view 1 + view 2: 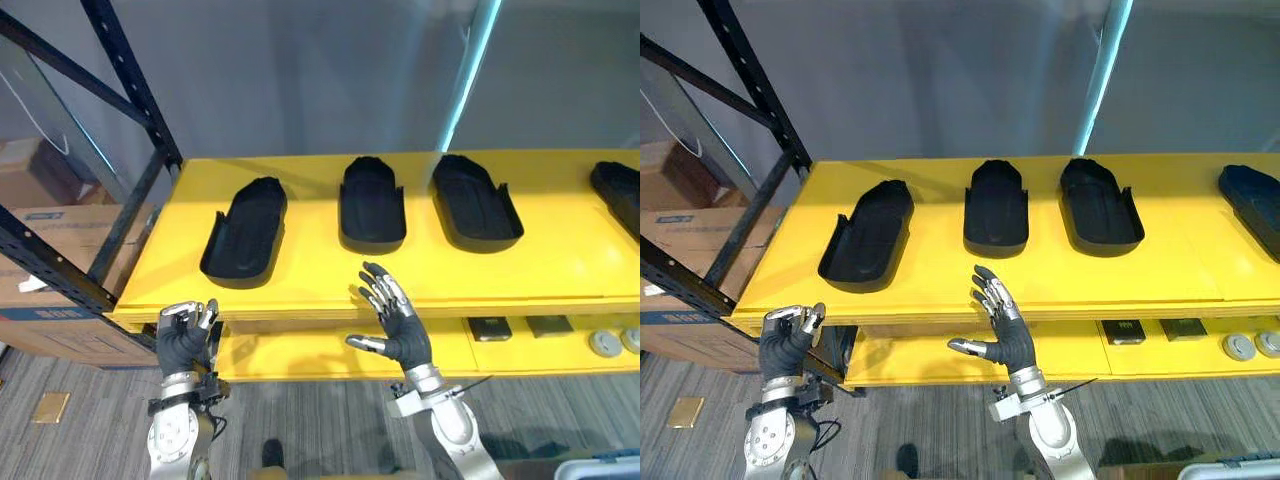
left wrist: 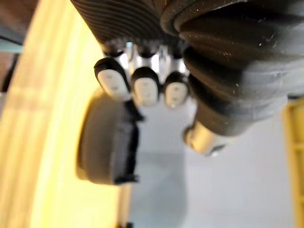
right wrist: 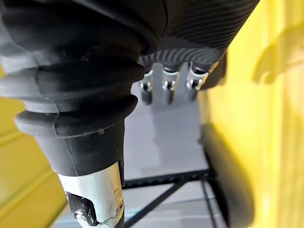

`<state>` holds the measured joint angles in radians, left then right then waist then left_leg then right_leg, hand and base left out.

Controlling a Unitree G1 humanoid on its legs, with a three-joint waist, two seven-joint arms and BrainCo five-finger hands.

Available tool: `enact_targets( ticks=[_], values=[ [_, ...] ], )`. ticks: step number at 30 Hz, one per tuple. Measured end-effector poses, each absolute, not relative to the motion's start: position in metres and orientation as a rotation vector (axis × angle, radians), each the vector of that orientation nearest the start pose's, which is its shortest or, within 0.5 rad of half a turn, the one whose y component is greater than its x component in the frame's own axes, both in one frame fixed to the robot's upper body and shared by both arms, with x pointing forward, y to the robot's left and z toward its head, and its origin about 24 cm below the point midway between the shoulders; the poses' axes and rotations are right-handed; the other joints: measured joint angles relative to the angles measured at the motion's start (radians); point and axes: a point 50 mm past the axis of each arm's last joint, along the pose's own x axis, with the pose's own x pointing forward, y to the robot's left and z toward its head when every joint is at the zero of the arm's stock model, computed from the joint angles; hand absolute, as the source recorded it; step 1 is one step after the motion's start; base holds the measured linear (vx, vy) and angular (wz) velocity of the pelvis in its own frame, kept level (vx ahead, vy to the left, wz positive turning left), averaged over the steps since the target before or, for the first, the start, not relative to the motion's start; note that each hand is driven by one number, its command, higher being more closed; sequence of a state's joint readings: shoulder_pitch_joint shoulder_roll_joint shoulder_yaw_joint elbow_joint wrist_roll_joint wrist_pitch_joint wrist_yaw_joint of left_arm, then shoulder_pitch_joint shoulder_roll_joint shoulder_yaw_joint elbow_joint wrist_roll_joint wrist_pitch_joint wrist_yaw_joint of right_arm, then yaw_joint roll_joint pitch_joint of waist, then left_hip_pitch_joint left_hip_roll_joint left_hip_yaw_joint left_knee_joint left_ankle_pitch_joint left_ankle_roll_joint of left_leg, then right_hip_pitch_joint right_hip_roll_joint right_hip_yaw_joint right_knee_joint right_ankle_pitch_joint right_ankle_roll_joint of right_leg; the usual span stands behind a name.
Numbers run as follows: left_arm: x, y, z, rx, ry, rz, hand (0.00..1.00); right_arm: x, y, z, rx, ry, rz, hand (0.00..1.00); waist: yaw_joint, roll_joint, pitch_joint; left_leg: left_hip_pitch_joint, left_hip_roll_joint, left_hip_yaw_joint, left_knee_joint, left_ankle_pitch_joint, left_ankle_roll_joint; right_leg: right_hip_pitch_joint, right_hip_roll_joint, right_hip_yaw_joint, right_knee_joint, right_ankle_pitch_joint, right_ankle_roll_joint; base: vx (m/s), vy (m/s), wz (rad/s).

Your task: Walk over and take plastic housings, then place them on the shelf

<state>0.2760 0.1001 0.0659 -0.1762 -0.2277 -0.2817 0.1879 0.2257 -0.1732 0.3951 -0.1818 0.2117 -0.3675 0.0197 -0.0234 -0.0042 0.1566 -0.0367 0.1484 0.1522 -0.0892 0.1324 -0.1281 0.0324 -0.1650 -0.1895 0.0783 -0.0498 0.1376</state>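
Several black plastic housings lie open side up on the top yellow shelf (image 1: 560, 270): one at the left (image 1: 245, 232), one in the middle (image 1: 372, 202), one to its right (image 1: 475, 203), and a fourth at the far right edge (image 1: 620, 192). My right hand (image 1: 400, 320) is open in front of the shelf's front edge, below the middle housing, fingers spread and holding nothing. My left hand (image 1: 185, 335) hangs by the shelf's left front corner with its fingers curled and empty. Past its fingertips (image 2: 145, 85) the left wrist view shows one housing (image 2: 107, 140).
Black rack uprights (image 1: 130, 90) and braces stand at the left, with cardboard boxes (image 1: 50, 240) behind them. A lower yellow shelf (image 1: 300, 355) carries small dark parts (image 1: 490, 328) and round discs (image 1: 605, 343). A small tan piece (image 1: 50, 407) lies on the grey floor.
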Motion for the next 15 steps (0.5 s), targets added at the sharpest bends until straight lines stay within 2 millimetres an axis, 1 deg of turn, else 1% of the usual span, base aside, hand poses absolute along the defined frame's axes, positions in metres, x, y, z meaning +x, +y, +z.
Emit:
enact_targets(
  ticks=[3,5,8,12,15],
  values=[
    [0.198,0.212,0.055,-0.097,-0.210,0.344,1.00,0.192,-0.099,0.062,0.170,-0.263,0.341,0.00,-0.011,0.004,0.024,0.000,0.001,0.006,0.000,0.002,0.001,-0.007,0.001,0.007,0.002,0.002,-0.003,-0.04,0.001,-0.09],
    [0.202,0.215,0.056,-0.100,-0.218,0.368,1.00,0.194,-0.104,0.063,0.162,-0.272,0.322,0.00,-0.014,0.014,0.041,0.000,0.003,0.021,0.000,0.003,0.001,-0.020,0.002,0.028,0.004,0.005,-0.002,-0.03,0.010,-0.18],
    [0.207,0.218,0.058,-0.104,-0.231,0.391,1.00,0.196,-0.110,0.065,0.152,-0.290,0.301,0.00,-0.021,0.022,0.054,-0.002,0.005,0.033,0.000,0.004,0.001,-0.032,0.004,0.040,0.008,0.005,-0.002,-0.02,0.004,-0.12],
    [0.215,0.222,0.061,-0.104,-0.247,0.414,1.00,0.197,-0.115,0.071,0.135,-0.320,0.304,0.00,-0.024,0.025,0.077,-0.001,0.008,0.053,0.001,0.004,0.001,-0.049,0.006,0.060,0.018,0.007,0.000,-0.01,0.004,-0.15],
    [0.221,0.229,0.063,-0.077,-0.251,0.420,1.00,0.198,-0.118,0.078,0.127,-0.358,0.315,0.00,-0.043,0.023,0.095,0.001,0.008,0.055,0.002,0.004,0.001,-0.057,0.005,0.065,0.033,0.009,0.005,0.00,0.002,-0.01]
  ],
)
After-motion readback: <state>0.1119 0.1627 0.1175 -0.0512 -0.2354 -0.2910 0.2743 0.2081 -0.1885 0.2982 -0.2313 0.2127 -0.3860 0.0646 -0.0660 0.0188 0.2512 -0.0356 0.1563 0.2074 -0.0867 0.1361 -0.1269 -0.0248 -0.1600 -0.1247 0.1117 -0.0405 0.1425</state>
